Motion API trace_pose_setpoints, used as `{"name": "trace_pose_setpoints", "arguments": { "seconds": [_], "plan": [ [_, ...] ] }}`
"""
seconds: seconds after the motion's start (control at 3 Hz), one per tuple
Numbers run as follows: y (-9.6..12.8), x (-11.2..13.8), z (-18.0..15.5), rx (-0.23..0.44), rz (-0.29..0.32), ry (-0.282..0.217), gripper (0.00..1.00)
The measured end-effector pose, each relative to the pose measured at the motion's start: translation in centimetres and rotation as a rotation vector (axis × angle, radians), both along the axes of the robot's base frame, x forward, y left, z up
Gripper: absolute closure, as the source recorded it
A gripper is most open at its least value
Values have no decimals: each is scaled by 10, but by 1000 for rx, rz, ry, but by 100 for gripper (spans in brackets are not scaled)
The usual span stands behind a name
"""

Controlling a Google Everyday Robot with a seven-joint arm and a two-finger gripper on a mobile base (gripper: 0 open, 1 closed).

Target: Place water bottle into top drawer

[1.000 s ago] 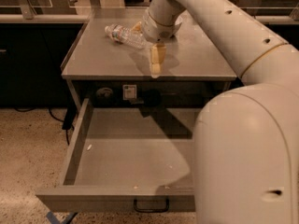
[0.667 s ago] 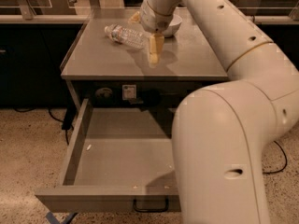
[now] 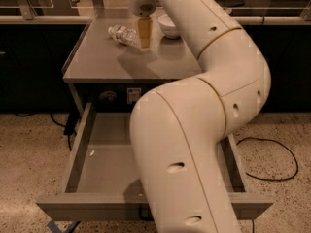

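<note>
The water bottle [image 3: 123,34], small, clear and crinkled, lies on its side at the back of the grey tabletop [image 3: 104,62]. My gripper [image 3: 144,43] hangs from the long white arm, its yellowish fingers [image 3: 144,33] pointing down just right of the bottle, close to its near end. The top drawer [image 3: 104,166] stands pulled open below the tabletop, its grey inside mostly bare, its front panel [image 3: 87,210] at the bottom edge. My arm covers the drawer's middle and right part.
A white round bowl [image 3: 169,25] sits on the tabletop right of my gripper. A black cable [image 3: 272,159] lies on the speckled floor at the right. Dark cabinets stand behind the table on both sides.
My gripper has moved back and left across the tabletop, from beyond the bottle's right side to right beside it. The arm now fills more of the view over the drawer.
</note>
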State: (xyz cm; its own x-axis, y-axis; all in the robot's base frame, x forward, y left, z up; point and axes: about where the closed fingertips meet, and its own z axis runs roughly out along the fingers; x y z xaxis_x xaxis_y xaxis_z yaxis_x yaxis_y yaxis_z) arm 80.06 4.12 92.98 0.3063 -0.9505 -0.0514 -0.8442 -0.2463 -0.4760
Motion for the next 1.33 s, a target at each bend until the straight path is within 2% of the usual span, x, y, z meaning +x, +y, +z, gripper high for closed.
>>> {"name": "trace_pose_setpoints", "arguments": {
  "seconds": [0.33,0.67,1.0,1.33],
  "plan": [
    [1,10,2,-39,-58,-26,0],
    [1,10,2,-39,-58,-26,0],
    [0,12,-4,-17,-45,-24,0],
    [-4,18,-14,29,1,-21,0]
  ]
}}
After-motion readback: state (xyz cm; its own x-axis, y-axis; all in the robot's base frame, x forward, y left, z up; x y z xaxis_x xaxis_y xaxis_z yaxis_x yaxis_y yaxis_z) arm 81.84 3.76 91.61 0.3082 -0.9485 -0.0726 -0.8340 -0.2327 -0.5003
